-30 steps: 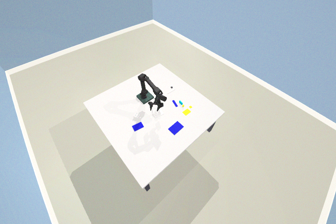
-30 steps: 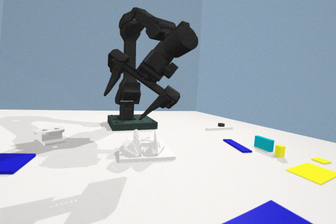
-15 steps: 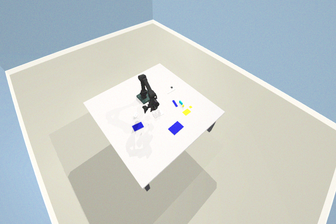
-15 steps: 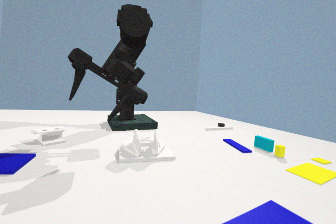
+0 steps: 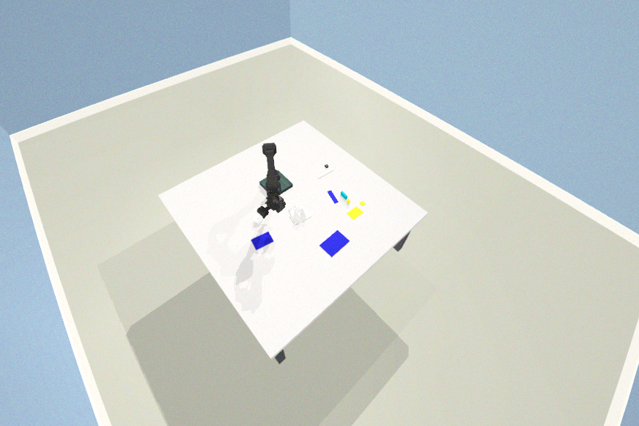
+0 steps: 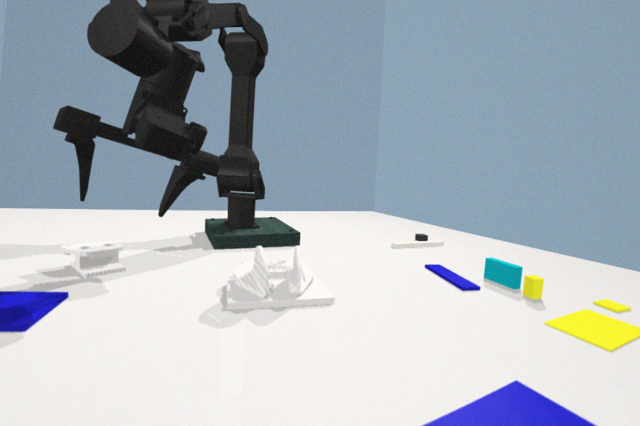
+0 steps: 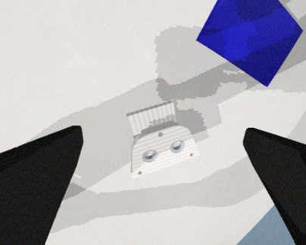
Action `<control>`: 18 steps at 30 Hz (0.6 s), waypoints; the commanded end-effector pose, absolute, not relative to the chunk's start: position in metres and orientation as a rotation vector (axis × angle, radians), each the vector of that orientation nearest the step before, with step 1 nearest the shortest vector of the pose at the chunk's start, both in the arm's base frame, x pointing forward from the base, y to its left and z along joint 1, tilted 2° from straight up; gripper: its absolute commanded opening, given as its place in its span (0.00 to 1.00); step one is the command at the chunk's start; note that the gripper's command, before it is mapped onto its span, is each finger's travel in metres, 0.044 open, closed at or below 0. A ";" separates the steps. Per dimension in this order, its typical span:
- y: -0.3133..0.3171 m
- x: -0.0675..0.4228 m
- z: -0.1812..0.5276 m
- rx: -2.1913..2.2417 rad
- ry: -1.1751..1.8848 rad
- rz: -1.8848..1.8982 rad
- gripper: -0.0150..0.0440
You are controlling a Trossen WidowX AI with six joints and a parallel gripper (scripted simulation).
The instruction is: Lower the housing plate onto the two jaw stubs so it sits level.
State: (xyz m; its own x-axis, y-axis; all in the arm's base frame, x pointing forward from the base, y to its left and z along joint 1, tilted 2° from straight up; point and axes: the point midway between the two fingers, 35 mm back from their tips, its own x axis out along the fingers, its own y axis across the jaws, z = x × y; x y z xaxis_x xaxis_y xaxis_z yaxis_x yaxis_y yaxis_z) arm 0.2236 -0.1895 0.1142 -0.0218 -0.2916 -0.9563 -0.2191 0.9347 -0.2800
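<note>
The white housing plate (image 6: 97, 258) (image 7: 164, 149) has two ringed round holes in its flat top and a ribbed foot below. It stands on the table at the left in the exterior view, apart from the mechanism. The white gripper mechanism (image 5: 297, 215) (image 6: 304, 303) lies to its right, with two pointed, ribbed jaws standing up from it: a left jaw (image 6: 258, 279) and a right jaw (image 6: 298, 276). Their pins and stubs are too small to tell. My gripper (image 6: 122, 207) (image 7: 165, 134) is wide open and empty, above the housing plate, which shows between the fingers in the wrist view.
A blue pad (image 5: 261, 240) (image 6: 31, 307) (image 7: 252, 37) lies near the housing plate. A larger blue pad (image 5: 334, 243) lies in front. To the right are a blue strip (image 6: 451, 277), a teal block (image 6: 502, 273), a yellow block (image 6: 533, 287) and a yellow pad (image 6: 594, 329).
</note>
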 end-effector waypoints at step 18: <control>-0.242 0.155 0.123 -0.410 1.502 0.327 1.00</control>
State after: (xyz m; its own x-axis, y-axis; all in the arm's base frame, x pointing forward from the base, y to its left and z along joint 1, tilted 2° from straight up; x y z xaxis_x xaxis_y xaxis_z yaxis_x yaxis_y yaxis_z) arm 0.1563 -0.2396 0.1221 0.0380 -0.0540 -0.9978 -0.4383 0.8964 -0.0652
